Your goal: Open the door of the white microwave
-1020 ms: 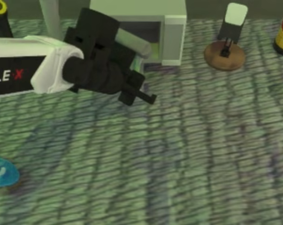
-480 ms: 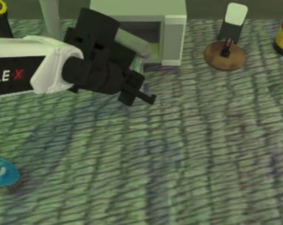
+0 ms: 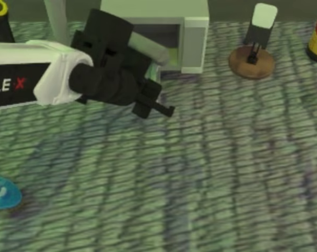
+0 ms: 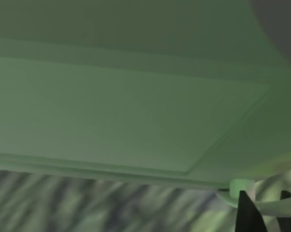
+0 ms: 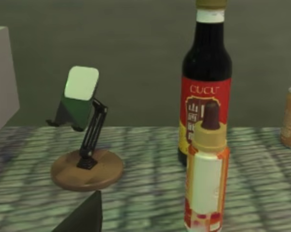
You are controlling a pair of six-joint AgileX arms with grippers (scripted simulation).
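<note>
1. At the far left of the table a blue dish (image 3: 0,194) lies near the edge, well apart from our work; we leave it alone.
2. Our left arm reaches in from the left, and the left gripper (image 3: 157,103) sits just in front of the white microwave (image 3: 163,21) at the back of the table. We cannot tell from these views how far its fingers are spread, or whether they hold anything; the left wrist view shows only two dark finger tips low in the corner.
3. The door (image 3: 147,48) is already swung partway out, its free edge angled toward us and its pale cavity showing behind. In the left wrist view the door panel (image 4: 126,111) fills most of the frame, very close to the camera.
4. To do this step well, we judge we should keep moving on an arc around the hinge on the door's left, not pulling straight back, so the light oven does not slide.
5. We should keep the wrist clear of the door's edge, which is close to the arm.
6. To the right stand a phone stand (image 3: 253,52) and a sauce bottle (image 5: 206,82), well away from the door's swing.
7. Our right arm is parked off to the right, a dark finger of its gripper visible at the bottom of the right wrist view.
</note>
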